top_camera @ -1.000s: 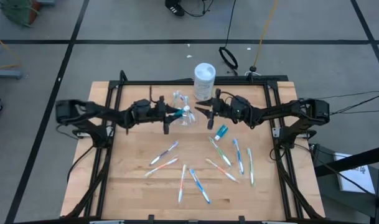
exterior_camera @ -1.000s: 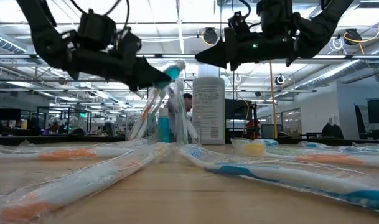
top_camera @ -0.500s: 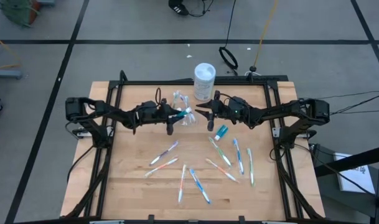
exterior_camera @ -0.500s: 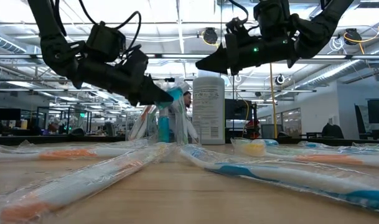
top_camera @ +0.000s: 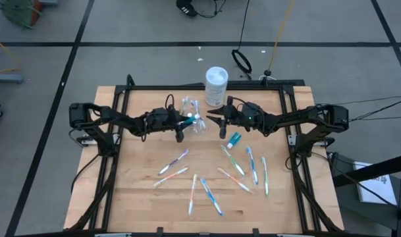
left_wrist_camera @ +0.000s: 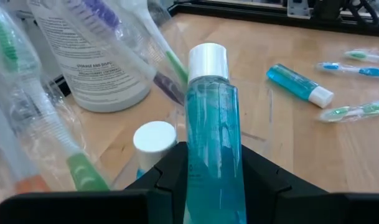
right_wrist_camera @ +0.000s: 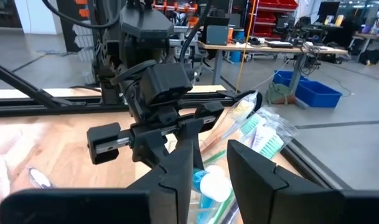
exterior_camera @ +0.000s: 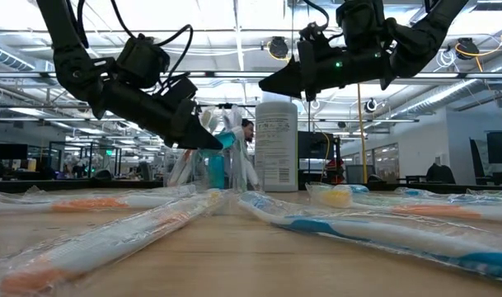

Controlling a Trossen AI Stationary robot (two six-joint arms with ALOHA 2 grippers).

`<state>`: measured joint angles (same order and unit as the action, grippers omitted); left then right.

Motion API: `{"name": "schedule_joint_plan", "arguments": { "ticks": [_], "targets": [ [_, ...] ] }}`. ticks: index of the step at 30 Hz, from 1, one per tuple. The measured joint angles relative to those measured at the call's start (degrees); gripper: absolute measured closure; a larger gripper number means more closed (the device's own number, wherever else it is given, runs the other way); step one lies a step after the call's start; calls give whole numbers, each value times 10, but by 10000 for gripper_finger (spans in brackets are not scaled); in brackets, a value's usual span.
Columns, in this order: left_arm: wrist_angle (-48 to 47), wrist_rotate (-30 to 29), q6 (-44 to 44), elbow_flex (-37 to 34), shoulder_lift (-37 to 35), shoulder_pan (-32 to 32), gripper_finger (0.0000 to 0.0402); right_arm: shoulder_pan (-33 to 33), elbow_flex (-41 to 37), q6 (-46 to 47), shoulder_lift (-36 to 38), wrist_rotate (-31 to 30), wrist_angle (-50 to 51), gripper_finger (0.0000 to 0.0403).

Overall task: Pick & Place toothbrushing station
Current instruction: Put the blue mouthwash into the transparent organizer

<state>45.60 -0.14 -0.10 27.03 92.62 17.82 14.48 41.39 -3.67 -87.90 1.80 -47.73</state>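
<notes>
Lowered since a second ago, left gripper [left_wrist_camera: 213, 180] pinching blue toothpaste tube [left_wrist_camera: 213, 130] over clear cup [top_camera: 195, 122]. Right gripper [right_wrist_camera: 211, 171] hovering nearby, fingers slightly parted, empty.

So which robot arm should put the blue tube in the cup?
The left one, probably. The left gripper already holds a blue tube right over the cup. The right gripper hangs beside the cup with nothing in it.

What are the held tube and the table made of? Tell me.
Toothpaste tube in the left hand: apparently translucent blue plastic, glossy, with an opaque white cap. Table: looks like pale wood, matt, with plank seams and grain showing.
</notes>
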Motion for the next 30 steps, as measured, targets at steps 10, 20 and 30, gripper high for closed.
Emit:
{"name": "schedule_joint_plan", "arguments": {
  "ticks": [10, 20, 30],
  "targets": [
    [-10, 0, -3, 0, 0, 0, 293, 0, 0, 24, 0, 0, 0, 312],
    [-23, -1, -22, 1, -1, -10, 287, 0, 0, 16, 0, 0, -3, 312],
    [-20, -3, -30, 1, -1, -14, 204, 0, 0, 16, 0, 0, -5, 312]
  ]
}}
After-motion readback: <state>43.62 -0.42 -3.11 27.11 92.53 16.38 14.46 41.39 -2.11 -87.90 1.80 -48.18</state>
